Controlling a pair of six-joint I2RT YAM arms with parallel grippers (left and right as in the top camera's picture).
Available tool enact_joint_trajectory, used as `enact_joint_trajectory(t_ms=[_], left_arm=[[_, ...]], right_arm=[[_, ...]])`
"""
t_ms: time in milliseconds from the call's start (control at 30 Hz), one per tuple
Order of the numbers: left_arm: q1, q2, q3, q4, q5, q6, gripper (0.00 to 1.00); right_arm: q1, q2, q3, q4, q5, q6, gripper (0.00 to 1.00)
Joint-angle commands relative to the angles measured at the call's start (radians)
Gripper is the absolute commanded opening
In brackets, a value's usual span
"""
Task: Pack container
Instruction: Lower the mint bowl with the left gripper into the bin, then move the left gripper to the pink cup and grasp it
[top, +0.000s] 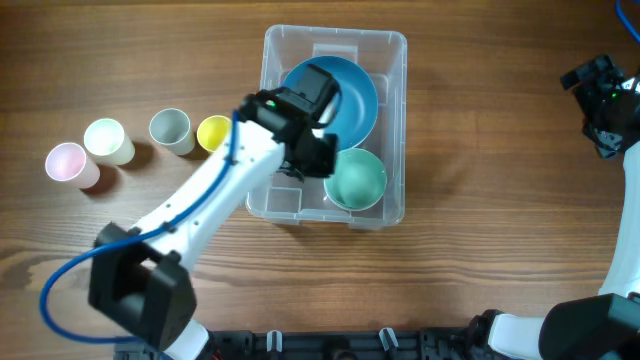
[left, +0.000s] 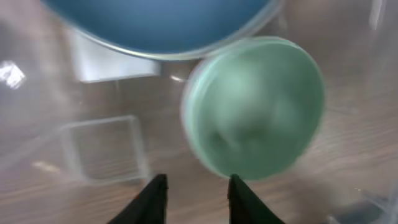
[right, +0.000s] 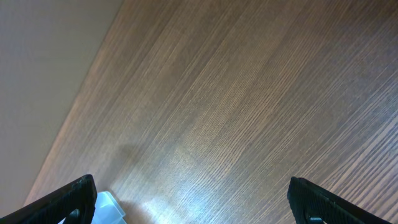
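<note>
We see the left arm reach diagonally from the near-left of the wooden desk (top: 500, 240) to the container (top: 398, 120), which sits at the desk's centre. The left end effector (left: 198, 190) points down above it, fingers apart and holding nothing, just beside a green bowl (top: 362, 180) that lies next to a blue bowl (top: 355, 95). The right arm is folded at the desk's right edge, well apart from the container, and the right end effector (right: 193, 196) is spread wide over the desk. A yellow cup (top: 213, 132) stands just left of the container.
</note>
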Motion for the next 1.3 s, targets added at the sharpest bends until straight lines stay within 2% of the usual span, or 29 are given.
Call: enact_joint_trajectory(t_ms=[0, 100, 133, 167, 300, 467, 667, 833, 867, 900, 933, 1100, 1267], left_arm=[[0.215, -0.161, 0.018, -0.040, -0.153, 0.000, 0.47], [0.468, -0.233, 0.018, -0.052, -0.248, 0.000, 0.58], [0.603, -0.238, 0.018, -0.051, -0.249, 0.001, 0.66], [0.711, -0.232, 0.017, -0.051, -0.237, 0.003, 0.69], [1.054, -0.148, 0.015, -0.020, -0.155, 0.004, 0.71], [1.278, 0.010, 0.014, 0.050, -0.124, 0.004, 0.72], [1.320, 0.164, 0.014, 0.121, -0.059, 0.035, 0.70], [1.321, 0.257, 0.014, 0.147, -0.061, 0.035, 0.61], [1.321, 0.260, 0.014, 0.148, -0.061, 0.035, 0.55], [1.321, 0.259, 0.014, 0.150, -0.061, 0.035, 0.40], [1.321, 0.253, 0.016, 0.150, -0.062, 0.035, 0.31], [1.340, 0.161, 0.103, 0.036, -0.110, 0.029, 0.04], [1.294, 0.008, 0.173, -0.079, 0.000, 0.024, 0.04]], right_arm=[[0.002, 0.005, -0.003, 0.003, 0.017, 0.003, 1.00], [0.002, 0.005, -0.003, 0.003, 0.017, 0.003, 1.00], [0.002, 0.005, -0.003, 0.003, 0.017, 0.003, 0.99], [0.002, 0.005, -0.003, 0.003, 0.017, 0.003, 1.00], [0.002, 0.005, -0.003, 0.003, 0.017, 0.003, 1.00], [0.002, 0.005, -0.003, 0.003, 0.017, 0.003, 1.00], [0.002, 0.005, -0.003, 0.003, 0.017, 0.003, 1.00], [0.002, 0.005, -0.003, 0.003, 0.017, 0.003, 1.00], [0.002, 0.005, -0.003, 0.003, 0.017, 0.003, 1.00], [0.002, 0.005, -0.003, 0.003, 0.017, 0.003, 1.00], [0.002, 0.005, -0.003, 0.003, 0.017, 0.003, 1.00], [0.002, 0.005, -0.003, 0.003, 0.017, 0.003, 1.00], [0.002, 0.005, -0.003, 0.003, 0.017, 0.003, 1.00]])
